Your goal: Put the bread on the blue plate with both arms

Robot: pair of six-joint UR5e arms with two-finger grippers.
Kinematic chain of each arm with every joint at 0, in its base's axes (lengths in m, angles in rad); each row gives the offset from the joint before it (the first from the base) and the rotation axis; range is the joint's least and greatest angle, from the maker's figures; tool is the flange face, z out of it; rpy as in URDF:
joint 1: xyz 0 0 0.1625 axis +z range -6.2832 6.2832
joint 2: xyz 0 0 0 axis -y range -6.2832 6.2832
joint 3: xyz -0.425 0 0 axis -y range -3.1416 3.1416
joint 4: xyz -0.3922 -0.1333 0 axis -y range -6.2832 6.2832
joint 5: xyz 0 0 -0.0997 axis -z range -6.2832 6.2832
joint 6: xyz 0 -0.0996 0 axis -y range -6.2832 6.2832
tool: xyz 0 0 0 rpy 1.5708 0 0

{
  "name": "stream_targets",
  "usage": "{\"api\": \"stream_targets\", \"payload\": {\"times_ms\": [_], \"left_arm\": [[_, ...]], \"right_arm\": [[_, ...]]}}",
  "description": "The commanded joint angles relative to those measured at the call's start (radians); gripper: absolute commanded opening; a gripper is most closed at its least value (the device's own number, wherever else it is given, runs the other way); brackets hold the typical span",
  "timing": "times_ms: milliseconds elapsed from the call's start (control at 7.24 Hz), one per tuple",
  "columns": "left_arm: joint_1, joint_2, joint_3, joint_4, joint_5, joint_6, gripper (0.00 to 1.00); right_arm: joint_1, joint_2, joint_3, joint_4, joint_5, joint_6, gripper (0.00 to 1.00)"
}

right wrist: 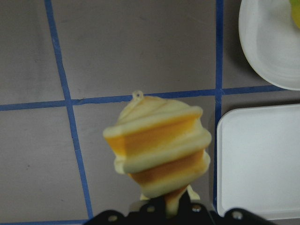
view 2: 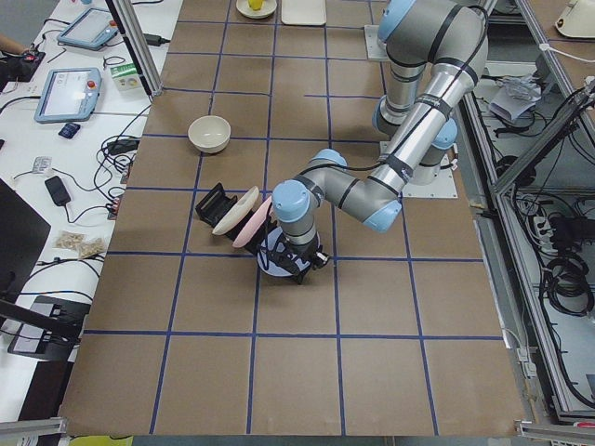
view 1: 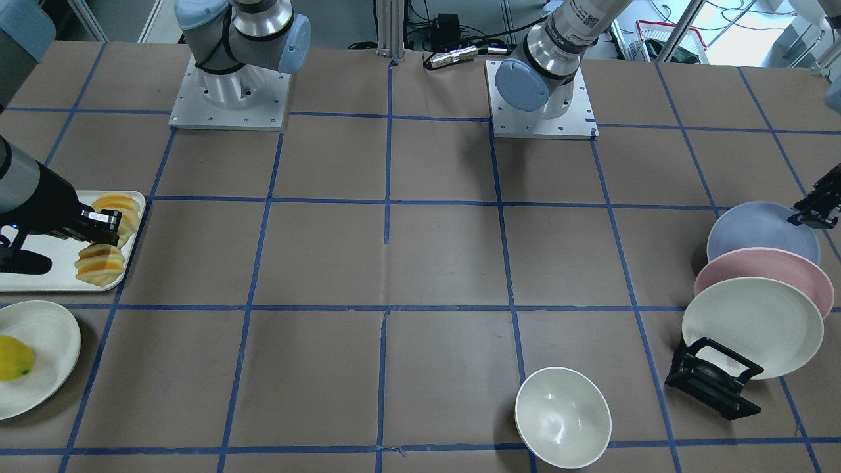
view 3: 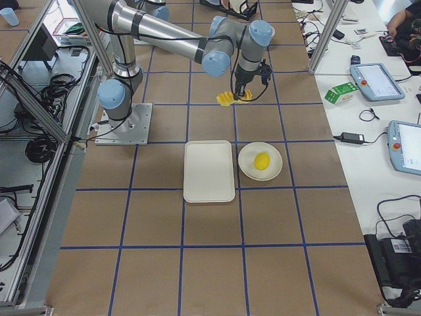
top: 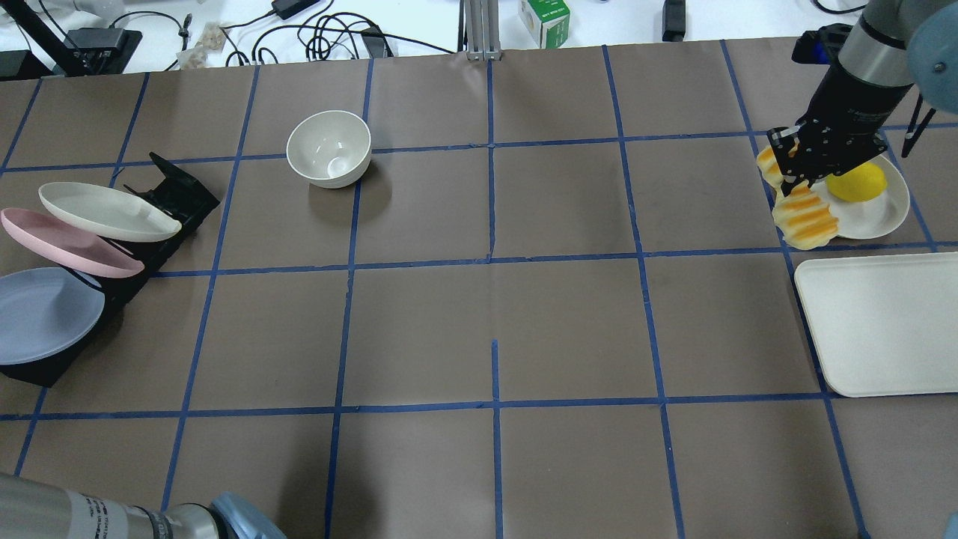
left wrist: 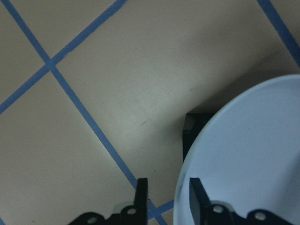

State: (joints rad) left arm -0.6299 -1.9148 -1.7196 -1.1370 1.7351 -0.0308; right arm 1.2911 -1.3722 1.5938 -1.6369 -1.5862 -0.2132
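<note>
My right gripper [top: 798,174] is shut on the bread [top: 804,213], an orange-yellow ridged loaf, and holds it hanging in the air near the cream tray's [top: 883,322] far corner. The right wrist view shows the bread [right wrist: 159,145] sticking out from the shut fingers, above the table. The blue plate [view 1: 755,230] leans in a black rack [view 1: 713,381] at the other end of the table. My left gripper [view 1: 815,211] is at its rim. In the left wrist view its open jaws straddle the plate's [left wrist: 248,154] edge, one finger [left wrist: 141,192] outside it.
A pink plate [view 1: 762,269] and a cream-white plate [view 1: 752,325] lean in the same rack, in front of the blue one. A white bowl [view 1: 563,417] stands on the operators' side. A white plate [top: 879,213] with a yellow lemon [top: 857,182] sits beside the tray.
</note>
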Motion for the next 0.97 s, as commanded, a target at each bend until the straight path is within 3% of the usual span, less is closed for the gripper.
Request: {"api": "stream_targets", "payload": {"times_ms": [0, 138, 415, 553, 829], "left_arm": [[0.004, 0.003, -0.011, 0.003, -0.023, 0.018, 0.31], [0.004, 0.002, -0.015, 0.002, -0.025, 0.017, 0.29], [0.004, -0.001, -0.015, -0.001, -0.029, 0.017, 0.05], [0.004, -0.001, -0.014, 0.0, -0.028, 0.017, 0.0], [0.004, 0.002, -0.012, -0.001, -0.023, 0.017, 0.0]], "right_arm": [[-0.001, 0.002, 0.0, 0.002, 0.0, -0.002, 0.0], [-0.001, 0.002, 0.0, 0.002, 0.0, -0.002, 0.0], [-0.001, 0.002, 0.0, 0.002, 0.0, -0.002, 0.0], [-0.001, 0.008, 0.0, 0.0, 0.0, -0.002, 0.0], [-0.001, 0.004, 0.0, -0.001, 0.0, -0.002, 0.0]]}}
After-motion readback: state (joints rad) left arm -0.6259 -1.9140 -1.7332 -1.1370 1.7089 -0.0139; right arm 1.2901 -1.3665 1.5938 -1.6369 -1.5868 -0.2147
